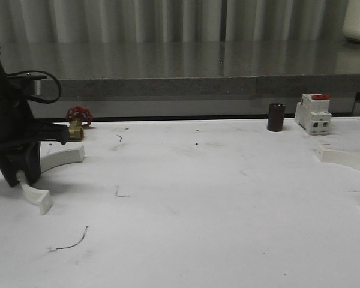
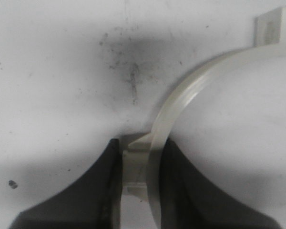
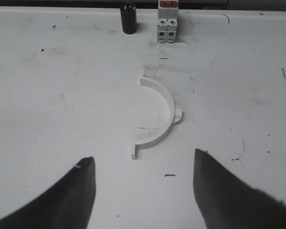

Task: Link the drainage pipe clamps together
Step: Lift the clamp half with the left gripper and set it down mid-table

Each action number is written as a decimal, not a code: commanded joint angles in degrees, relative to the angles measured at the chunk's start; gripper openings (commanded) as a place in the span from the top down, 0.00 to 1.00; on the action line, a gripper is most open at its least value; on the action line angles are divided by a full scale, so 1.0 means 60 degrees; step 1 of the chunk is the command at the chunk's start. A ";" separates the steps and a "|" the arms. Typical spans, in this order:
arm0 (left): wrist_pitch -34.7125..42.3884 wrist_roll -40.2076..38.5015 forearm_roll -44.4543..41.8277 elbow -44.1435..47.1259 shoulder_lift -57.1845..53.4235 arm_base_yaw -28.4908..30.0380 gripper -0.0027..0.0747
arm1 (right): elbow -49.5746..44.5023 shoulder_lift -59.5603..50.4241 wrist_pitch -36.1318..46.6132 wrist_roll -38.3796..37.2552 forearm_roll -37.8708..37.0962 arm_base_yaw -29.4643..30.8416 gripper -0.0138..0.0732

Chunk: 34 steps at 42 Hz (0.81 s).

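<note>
One white half-ring clamp (image 1: pixel 54 157) lies at the table's far left, under my left arm. My left gripper (image 1: pixel 23 175) is down on it, and in the left wrist view this gripper (image 2: pixel 139 162) is shut on the clamp (image 2: pixel 190 90) at its band and outer peg. The other clamp (image 1: pixel 347 161) lies at the far right edge of the table. In the right wrist view that clamp (image 3: pixel 162 109) lies flat ahead of my open right gripper (image 3: pixel 143 164), which hangs above the table short of the clamp's near end tab.
A brass valve with a red handwheel (image 1: pixel 78 120) stands just behind the left clamp. A dark cylinder (image 1: pixel 276 117) and a white breaker with a red switch (image 1: pixel 313 114) stand at the back right. A raised grey ledge (image 1: pixel 186 87) runs along the table's rear.
</note>
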<state>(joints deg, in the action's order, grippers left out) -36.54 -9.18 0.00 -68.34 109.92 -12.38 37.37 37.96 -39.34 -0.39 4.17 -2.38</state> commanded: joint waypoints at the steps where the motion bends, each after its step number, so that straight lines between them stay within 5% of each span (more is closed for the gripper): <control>1: -0.0038 -0.0099 0.0092 -0.0415 -0.0823 -0.0349 0.99 | 0.0269 0.0052 0.0583 0.0065 -0.0081 0.0009 0.29; 19: -0.1409 -0.2497 -0.1279 -0.2861 -0.0339 -0.3070 0.94 | 0.0269 0.0052 0.0583 0.0065 -0.0081 0.0009 0.29; 34: -0.1717 -0.4234 -0.1243 -0.4129 0.0857 -0.4040 0.90 | 0.0269 0.0052 0.0583 0.0065 -0.0081 0.0009 0.29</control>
<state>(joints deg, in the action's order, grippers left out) -47.55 -31.73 -7.31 -90.55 117.34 -35.60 37.37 37.96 -39.34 -0.39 4.08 -2.38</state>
